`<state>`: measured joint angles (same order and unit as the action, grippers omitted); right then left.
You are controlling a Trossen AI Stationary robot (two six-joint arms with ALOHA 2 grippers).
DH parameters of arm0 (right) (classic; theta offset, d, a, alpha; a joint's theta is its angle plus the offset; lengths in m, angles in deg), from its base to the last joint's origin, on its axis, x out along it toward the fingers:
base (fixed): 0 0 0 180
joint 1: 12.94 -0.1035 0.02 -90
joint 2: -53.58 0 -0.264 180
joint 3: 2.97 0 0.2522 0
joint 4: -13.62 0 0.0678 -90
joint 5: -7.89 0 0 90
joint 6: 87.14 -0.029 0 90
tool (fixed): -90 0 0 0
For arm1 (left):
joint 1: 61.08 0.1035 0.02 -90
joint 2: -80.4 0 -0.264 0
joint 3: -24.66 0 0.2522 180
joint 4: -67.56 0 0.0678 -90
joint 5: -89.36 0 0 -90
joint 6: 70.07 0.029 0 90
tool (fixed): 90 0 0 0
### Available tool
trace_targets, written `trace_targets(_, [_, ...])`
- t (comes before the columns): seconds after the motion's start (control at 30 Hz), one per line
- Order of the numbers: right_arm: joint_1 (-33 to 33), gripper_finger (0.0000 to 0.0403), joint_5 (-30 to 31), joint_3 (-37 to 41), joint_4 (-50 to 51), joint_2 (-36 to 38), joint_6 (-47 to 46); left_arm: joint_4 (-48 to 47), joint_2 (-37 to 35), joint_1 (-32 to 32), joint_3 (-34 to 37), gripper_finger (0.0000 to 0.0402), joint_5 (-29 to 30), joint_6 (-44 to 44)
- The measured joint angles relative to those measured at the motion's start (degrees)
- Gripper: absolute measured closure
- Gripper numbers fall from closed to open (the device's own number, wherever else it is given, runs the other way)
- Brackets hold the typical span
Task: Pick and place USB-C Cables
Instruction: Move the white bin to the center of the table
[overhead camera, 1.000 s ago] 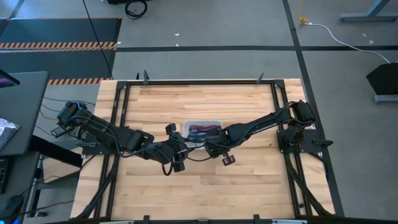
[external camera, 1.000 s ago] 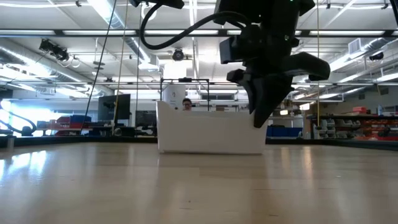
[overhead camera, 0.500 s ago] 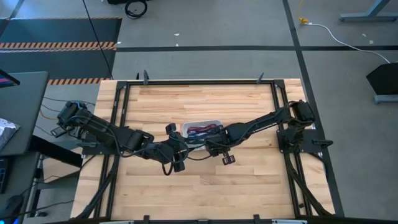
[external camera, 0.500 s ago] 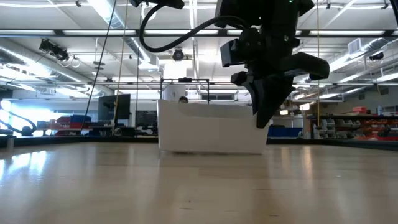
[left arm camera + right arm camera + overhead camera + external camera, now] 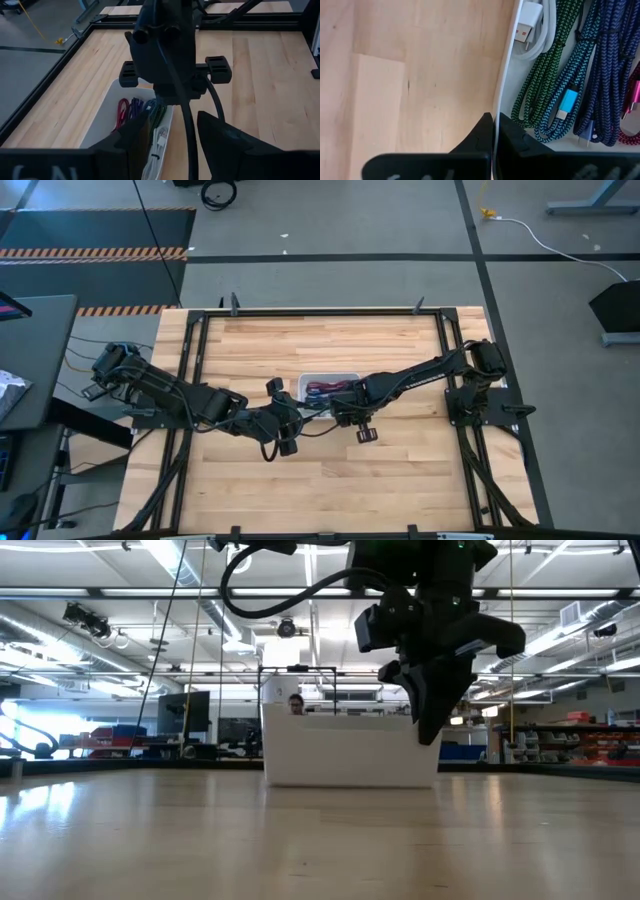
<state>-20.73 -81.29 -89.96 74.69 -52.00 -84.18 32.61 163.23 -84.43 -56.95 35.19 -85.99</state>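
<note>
The white tray (image 5: 303,385) stands on the table's middle, its bottom flat on the wood (image 5: 340,755). Inside lie the USB-C cables (image 5: 560,75): white (image 5: 540,30), green (image 5: 542,85), teal (image 5: 585,60), purple (image 5: 615,75) and dark red (image 5: 632,115) bundles. My right gripper (image 5: 343,403) is shut on the tray's near wall. My left gripper (image 5: 172,150) hovers open just left of the tray, at its near left corner (image 5: 298,418), touching nothing. My right gripper pinches the tray's near long wall (image 5: 496,112), toward its right end, with one finger inside the tray (image 5: 515,137) and one outside (image 5: 477,135). The fingers come from above, pointing down (image 5: 430,725). The tray stays level with its bottom on the table.
Bare wood lies all round the tray. A dark metal frame (image 5: 300,315) borders the tabletop, and both arm bases stand at the left and right edges. A loose black cable (image 5: 187,125) hangs from the right arm near the tray's rim.
My right gripper has kept its hold on the tray wall and moved a little toward the table's right edge. The tray has slid that way with it, turning slightly partway and now standing straight again.
</note>
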Motion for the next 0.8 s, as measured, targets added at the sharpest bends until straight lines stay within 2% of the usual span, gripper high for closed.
trace_targets(0.23, [0.00, 0.0388, -0.31, 0.02, 0.04, 0.00, -0.18, -0.03, 0.00, -0.02, 0.00, 0.0228, -0.02, 0.00])
trace_targets(0.5, [1.23, 0.0358, -1.18, 0.28, 0.30, -0.39, -3.06, -0.07, 0.00, -0.02, 0.00, 0.0228, -0.07, -0.02])
trace_targets(0.8, [1.29, 0.0354, -1.01, 0.28, -0.14, -0.35, -2.51, -0.07, 0.00, -0.02, 0.00, 0.0228, -0.13, -0.03])
